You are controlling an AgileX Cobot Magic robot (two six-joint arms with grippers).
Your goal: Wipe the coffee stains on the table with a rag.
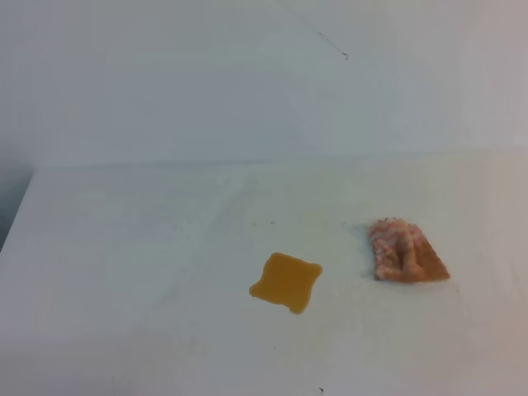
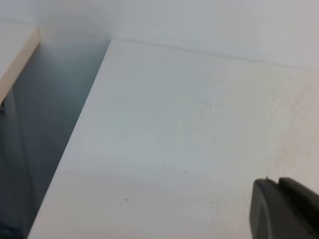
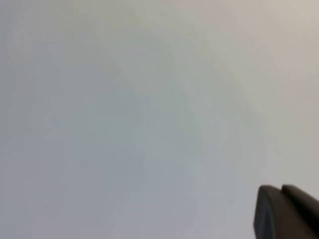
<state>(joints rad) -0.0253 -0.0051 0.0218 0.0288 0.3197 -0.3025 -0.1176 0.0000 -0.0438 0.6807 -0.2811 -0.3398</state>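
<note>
Orange-yellow coffee stains point(image 1: 286, 282) lie flat on the white tabletop point(image 1: 124, 272), with the wrinkled pink-and-tan rag point(image 1: 406, 252) well apart at their 3 o'clock. Right hand point(image 3: 286, 214) is clenched, grasping nothing. Left hand point(image 2: 284, 209) looks clenched too, over bare tabletop.

Orange-yellow coffee stains point(image 1: 285, 282), pinkish-white and orange-tan rag point(image 1: 407, 252), white table point(image 1: 148, 272)

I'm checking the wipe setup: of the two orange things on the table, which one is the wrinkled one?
The rag, right of the flat, glossy coffee stains; it is crumpled and fuzzy, lying apart from the puddle.
</note>
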